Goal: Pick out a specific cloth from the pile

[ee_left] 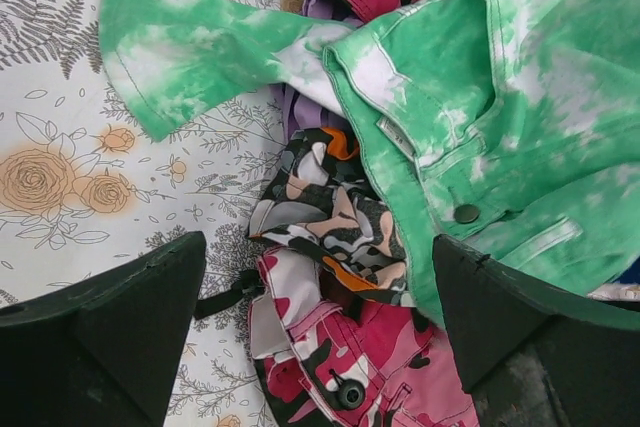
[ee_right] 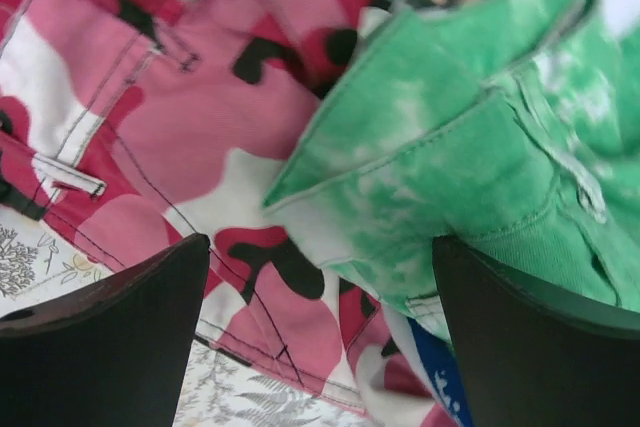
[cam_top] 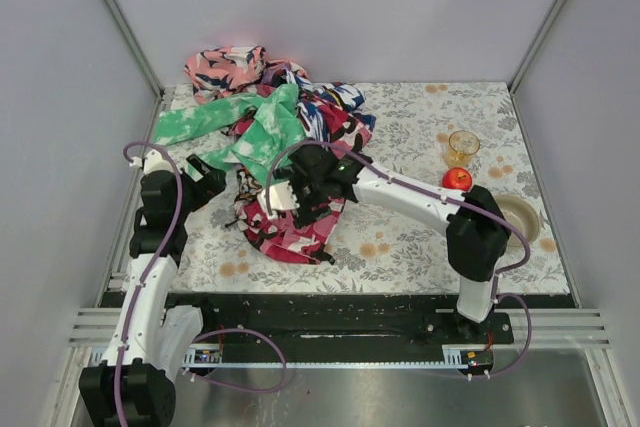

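Lilac cloth point(ee_left: 297, 107) peeks from under green tie-dye point(ee_left: 500, 97), dead ahead of the wide-open, empty left gripper point(ee_left: 318, 242); right gripper point(ee_right: 320, 242) likewise gaping, empty.

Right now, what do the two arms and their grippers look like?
The left arm and right arm have white links and black joints, each with a looping purple cable. The left gripper and right gripper are black, with broad wedge-shaped fingers.
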`<state>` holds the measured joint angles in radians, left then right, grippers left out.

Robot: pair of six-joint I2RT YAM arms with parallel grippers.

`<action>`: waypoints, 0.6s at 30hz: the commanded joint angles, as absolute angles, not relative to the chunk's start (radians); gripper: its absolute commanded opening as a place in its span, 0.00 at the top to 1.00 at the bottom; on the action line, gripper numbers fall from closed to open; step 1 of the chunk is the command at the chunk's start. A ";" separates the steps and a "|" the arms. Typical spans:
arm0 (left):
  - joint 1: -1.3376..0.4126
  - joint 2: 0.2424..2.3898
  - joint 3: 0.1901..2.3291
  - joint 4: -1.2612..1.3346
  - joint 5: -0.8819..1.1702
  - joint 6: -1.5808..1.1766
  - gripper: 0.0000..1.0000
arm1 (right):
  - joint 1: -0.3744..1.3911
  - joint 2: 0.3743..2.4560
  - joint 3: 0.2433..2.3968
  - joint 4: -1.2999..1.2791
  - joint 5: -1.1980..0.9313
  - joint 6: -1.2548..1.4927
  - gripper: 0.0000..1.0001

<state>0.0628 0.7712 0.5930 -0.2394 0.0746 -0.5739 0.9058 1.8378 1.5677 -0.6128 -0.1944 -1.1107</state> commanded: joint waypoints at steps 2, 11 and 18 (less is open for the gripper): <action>0.084 0.753 0.592 -0.212 0.034 -0.566 0.01 | 0.966 1.907 1.528 -0.632 -0.126 -1.420 0.01; 0.089 0.736 0.592 -0.235 -0.037 -0.565 0.01 | 0.954 2.199 1.647 -0.589 -0.078 -1.430 0.01; 0.089 0.730 0.594 -0.245 -0.075 -0.572 0.01 | 0.914 2.287 1.586 -0.430 -0.005 -1.392 0.30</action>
<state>0.0822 0.7517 0.5926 -0.2546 -0.0238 -0.5735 0.9554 2.1620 1.6432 -0.5312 -0.0681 -1.4097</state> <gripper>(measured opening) 0.988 0.869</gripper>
